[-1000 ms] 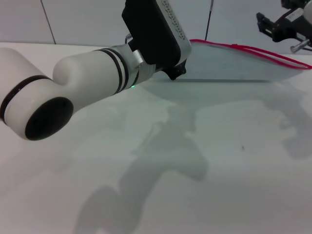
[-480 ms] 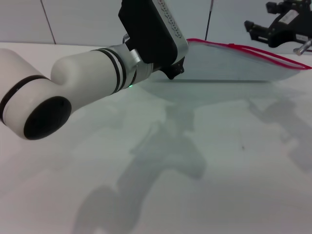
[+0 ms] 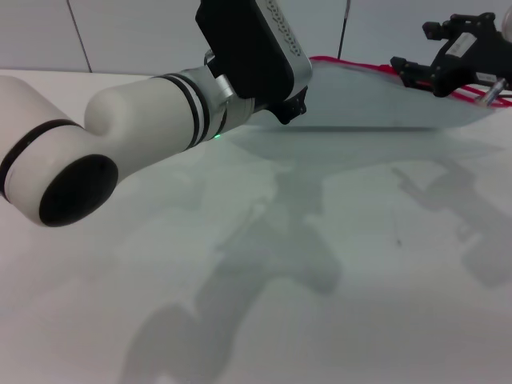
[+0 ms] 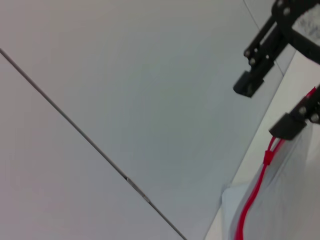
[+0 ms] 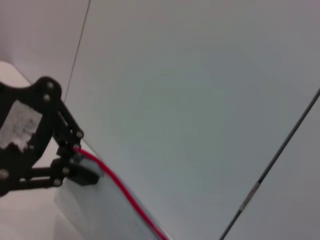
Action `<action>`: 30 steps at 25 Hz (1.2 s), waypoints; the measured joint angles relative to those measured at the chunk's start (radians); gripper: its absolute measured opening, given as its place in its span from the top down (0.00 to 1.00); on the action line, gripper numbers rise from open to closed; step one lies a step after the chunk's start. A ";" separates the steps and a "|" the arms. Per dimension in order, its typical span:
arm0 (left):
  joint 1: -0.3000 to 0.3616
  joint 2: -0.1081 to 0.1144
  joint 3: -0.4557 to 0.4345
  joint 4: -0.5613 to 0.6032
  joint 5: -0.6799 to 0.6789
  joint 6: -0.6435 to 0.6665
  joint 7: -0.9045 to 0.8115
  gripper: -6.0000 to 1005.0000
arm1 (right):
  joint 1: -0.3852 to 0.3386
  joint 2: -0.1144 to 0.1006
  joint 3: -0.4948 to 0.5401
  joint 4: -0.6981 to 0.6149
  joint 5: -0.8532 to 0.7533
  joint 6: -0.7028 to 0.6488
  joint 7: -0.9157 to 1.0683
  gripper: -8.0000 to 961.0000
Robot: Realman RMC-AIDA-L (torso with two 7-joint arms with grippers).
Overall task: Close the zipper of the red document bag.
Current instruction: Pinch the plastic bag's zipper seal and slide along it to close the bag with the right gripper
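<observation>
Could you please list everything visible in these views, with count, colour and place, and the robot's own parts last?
red document bag: one, translucent pale blue-grey, held up by the left gripper at the far side of the table, between the two grippers.
zipper: one, bright red, running along the bag's far edge.
table: one, white, filling the foreground.
wall: pale panels with dark seams, behind the table.
left gripper: one, black, on the white left arm, at the bag's left end; in the right wrist view its fingers close on the zipper edge.
right gripper: one, black, over the bag's right part, fingers apart at the zipper.
</observation>
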 joint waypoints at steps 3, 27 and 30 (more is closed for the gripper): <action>0.000 -0.001 0.000 -0.001 0.000 0.004 0.000 0.94 | 0.004 0.000 0.000 0.013 0.000 -0.001 -0.002 0.32; -0.002 -0.001 0.009 -0.017 0.000 -0.002 0.002 0.94 | 0.041 -0.001 -0.061 0.046 -0.037 -0.008 -0.005 0.32; -0.002 -0.001 0.010 -0.017 0.000 -0.003 0.003 0.94 | 0.041 0.000 -0.057 0.047 -0.043 -0.008 -0.005 0.32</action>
